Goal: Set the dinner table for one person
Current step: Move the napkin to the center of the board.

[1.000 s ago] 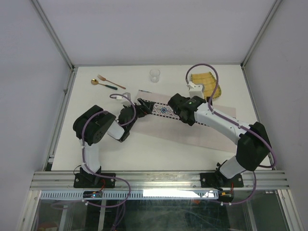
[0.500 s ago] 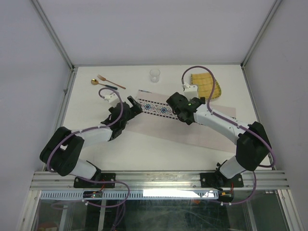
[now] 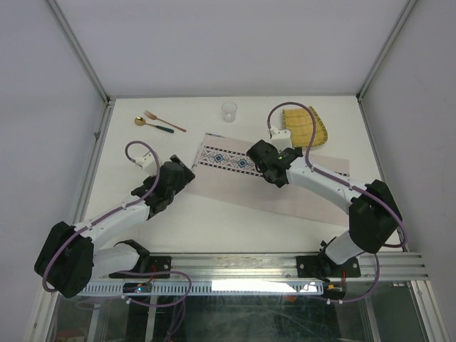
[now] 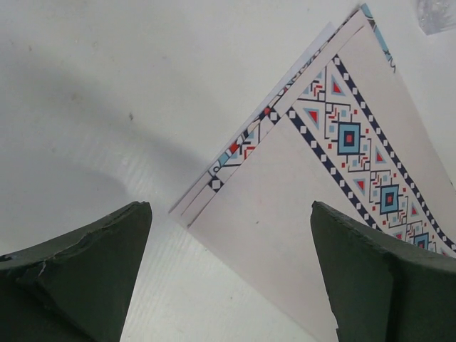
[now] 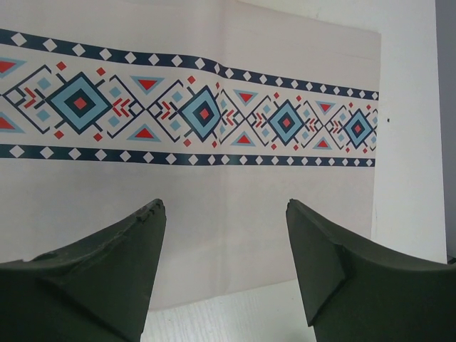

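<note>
The dinner table (image 3: 128, 153) is a white tabletop. On it lies a pale cloth placemat (image 3: 285, 192) at a slant, its blue-red patterned band (image 3: 229, 161) running along its whole length. My left gripper (image 3: 187, 173) hovers open just off the mat's left near corner. In the left wrist view that layered corner (image 4: 214, 203) shows between the spread fingers (image 4: 92, 271) of the left gripper (image 4: 229, 214), which hold nothing. My right gripper (image 3: 254, 152) hangs open over the band. The right wrist view shows the right gripper (image 5: 225, 206) empty above the placemat (image 5: 214, 214) near its edge.
A copper fork (image 3: 165, 121) and a gold spoon with a dark handle (image 3: 153, 125) lie at the far left. A clear glass (image 3: 229, 111) stands at the far middle. A yellow checked napkin lies far right, behind the right arm's cable.
My left gripper has drawn back from the placemat's left end toward the near left, its arm stretching out low. The right gripper has edged slightly left over the band.
</note>
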### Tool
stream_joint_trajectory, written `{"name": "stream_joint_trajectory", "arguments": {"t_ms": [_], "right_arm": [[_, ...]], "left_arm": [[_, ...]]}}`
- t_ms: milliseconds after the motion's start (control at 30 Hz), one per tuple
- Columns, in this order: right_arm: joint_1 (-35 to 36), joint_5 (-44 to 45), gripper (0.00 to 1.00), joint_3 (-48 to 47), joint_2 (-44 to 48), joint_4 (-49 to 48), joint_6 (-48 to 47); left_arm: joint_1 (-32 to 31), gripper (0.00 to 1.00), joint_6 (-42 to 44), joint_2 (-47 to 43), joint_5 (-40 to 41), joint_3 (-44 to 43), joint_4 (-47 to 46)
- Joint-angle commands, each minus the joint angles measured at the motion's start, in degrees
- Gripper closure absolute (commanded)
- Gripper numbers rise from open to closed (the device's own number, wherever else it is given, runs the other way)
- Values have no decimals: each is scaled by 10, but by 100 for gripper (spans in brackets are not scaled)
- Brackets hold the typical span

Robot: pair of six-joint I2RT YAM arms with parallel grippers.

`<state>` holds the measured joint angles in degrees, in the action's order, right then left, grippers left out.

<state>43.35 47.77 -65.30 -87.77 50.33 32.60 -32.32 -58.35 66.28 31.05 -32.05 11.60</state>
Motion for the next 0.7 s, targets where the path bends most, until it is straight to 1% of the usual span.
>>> {"name": "stream_joint_trajectory", "arguments": {"t_ms": [0,167,300,500,667], "right_arm": [[5,-5,28,7,29,-26,-2],[8,-4,28,8,29,-22,0],[9,-2,28,9,32,-22,0],[9,0,28,12,29,-22,1],[10,4,27,16,28,-19,1]], "left_arm": [[-5,1,-39,-18,-7,22,24],[-5,1,-53,-3,-25,34,18],[-5,1,-67,4,-40,59,-14],[-4,1,-70,20,-52,73,-50],[-5,1,-72,43,-71,85,-108]]}}
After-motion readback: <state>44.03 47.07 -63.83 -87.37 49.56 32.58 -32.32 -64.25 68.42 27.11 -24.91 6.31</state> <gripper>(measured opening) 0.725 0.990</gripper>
